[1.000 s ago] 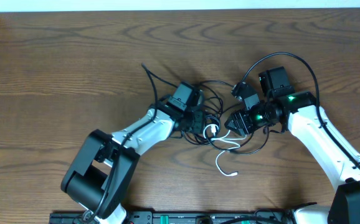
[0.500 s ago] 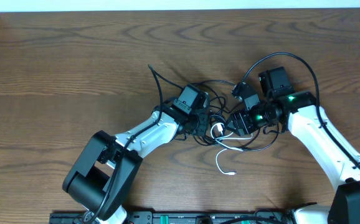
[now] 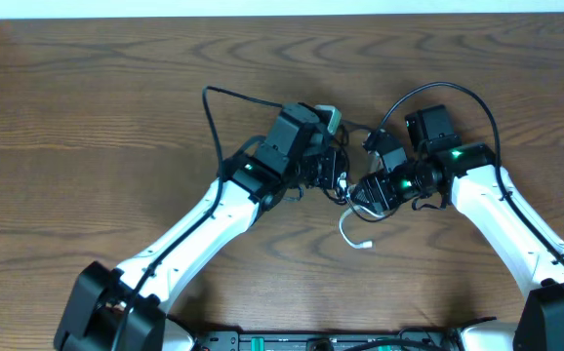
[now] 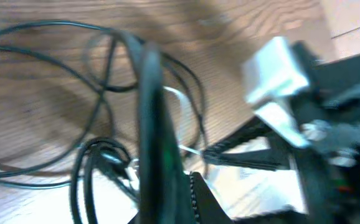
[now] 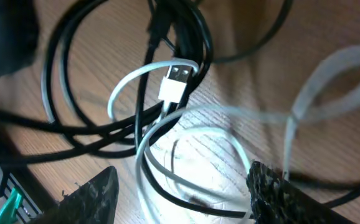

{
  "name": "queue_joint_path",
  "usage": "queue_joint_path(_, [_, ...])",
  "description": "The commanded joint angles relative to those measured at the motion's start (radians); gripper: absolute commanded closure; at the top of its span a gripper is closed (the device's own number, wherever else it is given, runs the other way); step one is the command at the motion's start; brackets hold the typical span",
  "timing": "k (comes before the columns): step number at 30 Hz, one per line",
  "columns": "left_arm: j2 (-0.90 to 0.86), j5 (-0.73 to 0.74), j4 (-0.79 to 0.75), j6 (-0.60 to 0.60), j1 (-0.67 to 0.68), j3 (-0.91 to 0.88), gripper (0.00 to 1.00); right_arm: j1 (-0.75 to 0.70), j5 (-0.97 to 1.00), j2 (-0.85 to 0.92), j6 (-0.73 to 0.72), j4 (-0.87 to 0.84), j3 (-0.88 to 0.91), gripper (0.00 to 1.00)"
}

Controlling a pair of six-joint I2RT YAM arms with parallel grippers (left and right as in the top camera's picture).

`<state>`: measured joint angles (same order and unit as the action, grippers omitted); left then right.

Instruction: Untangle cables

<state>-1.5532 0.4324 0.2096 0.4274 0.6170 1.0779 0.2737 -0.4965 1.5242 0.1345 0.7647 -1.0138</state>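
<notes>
The black cord (image 5: 195,37) and the white cord (image 5: 175,81) hang in 1 messy knot above the bench (image 3: 87,117), near the middle, right between the 2 arms. A short white tail pokes out of the knot toward the near edge.

Both cords look thin, light and floppy. They will bend and slide, not snap, but a hard tug could pull the loops tighter. A good place to hold looks like the white cord close to its flat plug, since the plug is hard and easy to see.

The right end effector (image 3: 365,190) is wide, with its fingers (image 5: 93,196) far apart and loops of both cords lying between them. The left end effector (image 3: 329,174) is at the knot too, but its view is blurry; it seems to hold the cords up.

The 2 arms are very near each other and could bump. The thick wire (image 3: 438,86) on the right arm curves just behind the knot and could get mixed up with the cords.
</notes>
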Motion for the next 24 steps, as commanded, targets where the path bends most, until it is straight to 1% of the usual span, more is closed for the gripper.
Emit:
queue_joint_path(1, [0.011, 0.103, -0.026, 0.045, -0.001, 0.013, 0.93, 0.003, -0.003, 0.006, -0.008, -0.009, 0.002, 0.37])
queue_joint_path(5, [0.011, 0.159, -0.085, 0.062, -0.001, 0.013, 0.93, 0.003, -0.003, 0.006, -0.035, -0.021, 0.002, 0.36])
queue_joint_path(11, [0.010, 0.154, -0.088, 0.064, -0.001, 0.013, 0.93, 0.013, -0.004, 0.006, -0.090, -0.026, 0.002, 0.35])
queue_joint_path(15, [0.010, 0.151, -0.092, 0.064, -0.001, 0.013, 0.92, 0.042, -0.003, 0.006, -0.090, -0.022, 0.009, 0.35])
queue_joint_path(18, [0.010, 0.151, -0.100, 0.064, -0.001, 0.013, 0.93, 0.062, 0.001, 0.006, -0.093, -0.032, 0.032, 0.43])
queue_joint_path(24, [0.011, 0.151, -0.122, 0.065, -0.001, 0.013, 0.93, 0.075, 0.013, 0.006, -0.171, -0.103, 0.096, 0.44])
